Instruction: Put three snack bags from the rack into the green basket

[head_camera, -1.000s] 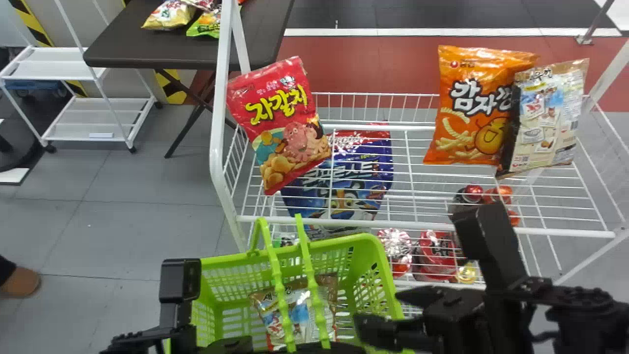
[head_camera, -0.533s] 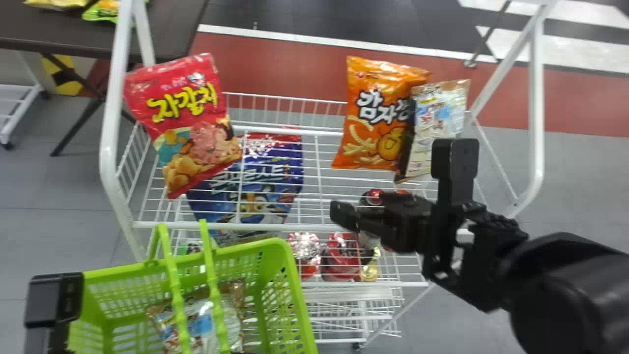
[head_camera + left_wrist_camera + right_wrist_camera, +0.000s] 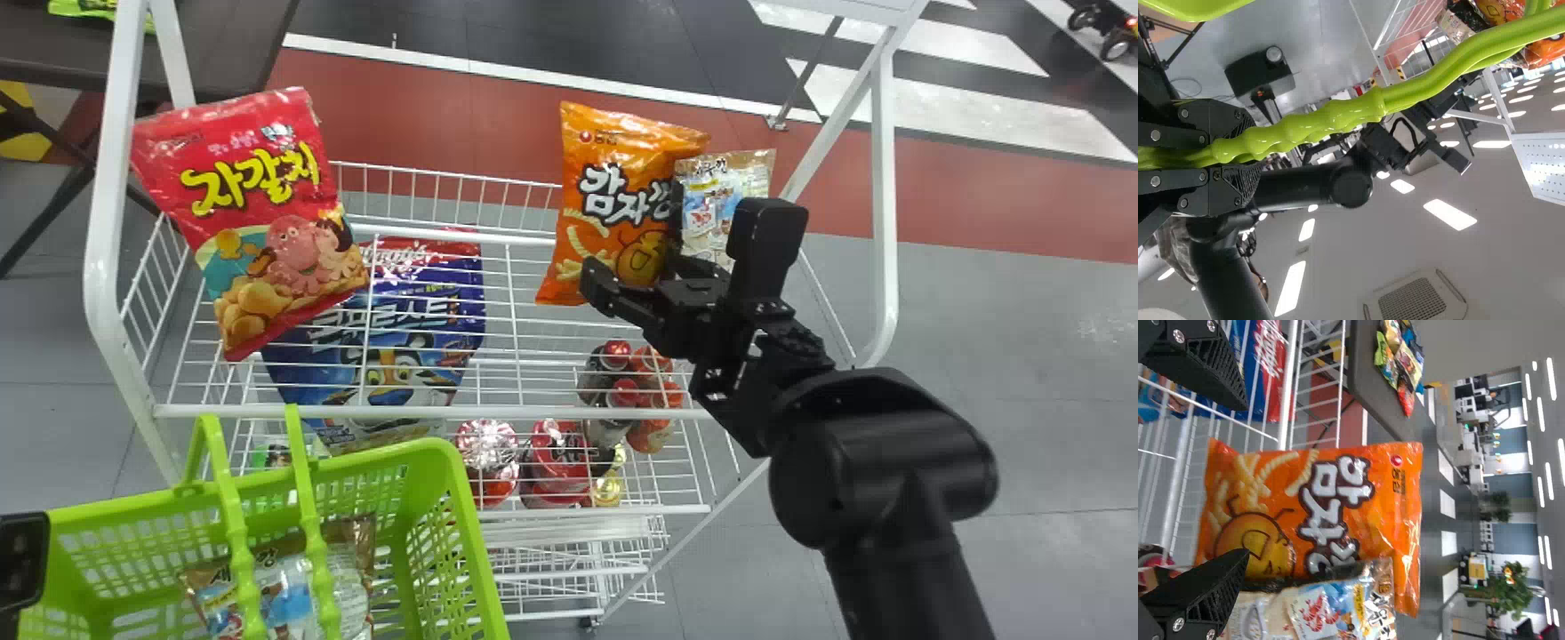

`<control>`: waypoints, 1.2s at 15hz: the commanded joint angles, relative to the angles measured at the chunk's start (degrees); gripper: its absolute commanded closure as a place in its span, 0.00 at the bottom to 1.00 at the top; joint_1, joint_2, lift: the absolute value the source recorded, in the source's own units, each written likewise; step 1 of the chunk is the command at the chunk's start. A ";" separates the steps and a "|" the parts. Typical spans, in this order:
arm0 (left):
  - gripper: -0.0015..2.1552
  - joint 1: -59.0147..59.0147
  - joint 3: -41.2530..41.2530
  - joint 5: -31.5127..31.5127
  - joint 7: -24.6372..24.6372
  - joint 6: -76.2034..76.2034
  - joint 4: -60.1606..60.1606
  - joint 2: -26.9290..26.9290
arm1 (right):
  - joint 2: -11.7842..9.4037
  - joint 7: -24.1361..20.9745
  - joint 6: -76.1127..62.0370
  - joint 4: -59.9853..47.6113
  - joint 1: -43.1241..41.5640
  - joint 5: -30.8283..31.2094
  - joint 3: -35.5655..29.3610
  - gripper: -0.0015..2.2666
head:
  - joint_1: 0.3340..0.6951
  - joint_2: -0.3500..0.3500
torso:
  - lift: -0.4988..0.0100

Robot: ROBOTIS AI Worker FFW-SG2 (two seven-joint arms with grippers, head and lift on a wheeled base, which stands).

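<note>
The right gripper (image 3: 1246,480), jaws wide, faces the near-upright orange bag (image 3: 1371,487) just ahead; the left gripper (image 3: 1248,151) clasps the green handles (image 3: 1338,117).

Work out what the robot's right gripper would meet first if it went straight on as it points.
Probably the glossy orange snack bag beyond the open right gripper, though the depth is unclear.

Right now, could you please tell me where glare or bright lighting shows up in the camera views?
Head view: small highlights on the crinkled top of the red bag; left wrist view: bright ceiling lights and a glossy shine along the basket's green handles; right wrist view: rows of lit ceiling lights, with reflections on the orange bag.
</note>
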 commanded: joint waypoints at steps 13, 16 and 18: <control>1.00 0.72 0.61 0.00 -0.44 0.44 -0.75 -0.15 | 0.47 0.71 -11.71 23.70 -14.49 4.47 8.67 0.37 | 1.00 0.15 | 0.98; 1.00 0.81 0.61 0.00 -0.52 0.44 -0.84 -0.15 | 0.56 -0.08 -8.90 24.67 -15.81 5.44 9.37 0.98 | 1.00 0.16 | 0.98; 1.00 0.90 0.61 0.00 -0.52 0.44 -0.84 -0.15 | 0.47 -0.08 -8.73 24.76 -15.90 5.26 9.37 0.99 | 1.00 0.16 | 0.98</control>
